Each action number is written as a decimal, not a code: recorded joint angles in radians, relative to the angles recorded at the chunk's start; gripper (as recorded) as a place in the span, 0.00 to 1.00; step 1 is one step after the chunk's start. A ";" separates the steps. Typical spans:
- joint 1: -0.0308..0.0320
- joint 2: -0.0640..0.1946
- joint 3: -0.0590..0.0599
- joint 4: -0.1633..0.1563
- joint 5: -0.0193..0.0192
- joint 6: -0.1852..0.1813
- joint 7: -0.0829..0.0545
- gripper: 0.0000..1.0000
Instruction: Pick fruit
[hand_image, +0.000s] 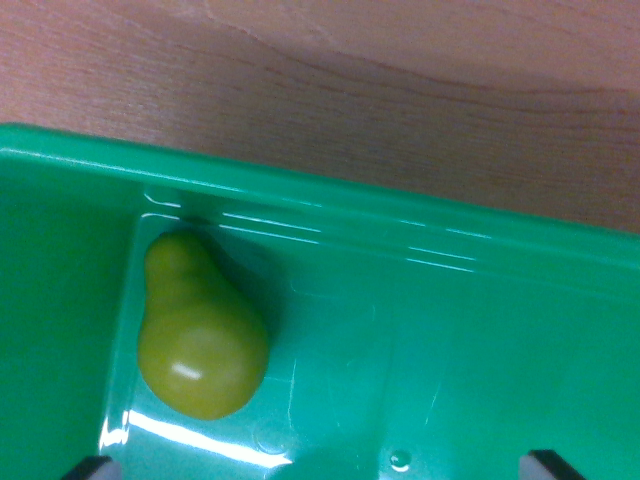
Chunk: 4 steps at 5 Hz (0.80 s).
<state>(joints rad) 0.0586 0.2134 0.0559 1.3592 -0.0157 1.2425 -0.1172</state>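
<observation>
A yellow-green pear (198, 330) lies inside a glossy green plastic tray (450, 340), in the tray's corner at the wrist view's left, its narrow end pointing toward the tray's far wall. Two dark fingertips of my gripper (320, 468) peek in at the bottom edge, one at the left (90, 468) and one at the right (552, 465). They stand wide apart with nothing between them. The pear is just above the left fingertip, not touched by it.
The tray's rim (330, 190) runs across the view from left to right. Beyond it is a brown wooden tabletop (380, 80). The tray floor to the right of the pear is bare.
</observation>
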 joint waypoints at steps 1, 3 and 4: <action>0.0000 0.000 0.000 0.000 0.0000 0.000 0.000 0.00; 0.0051 0.014 0.005 -0.033 -0.0004 -0.047 -0.018 0.00; 0.0103 0.028 0.010 -0.066 -0.0008 -0.096 -0.037 0.00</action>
<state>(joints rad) 0.0690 0.2410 0.0659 1.2934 -0.0165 1.1469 -0.1542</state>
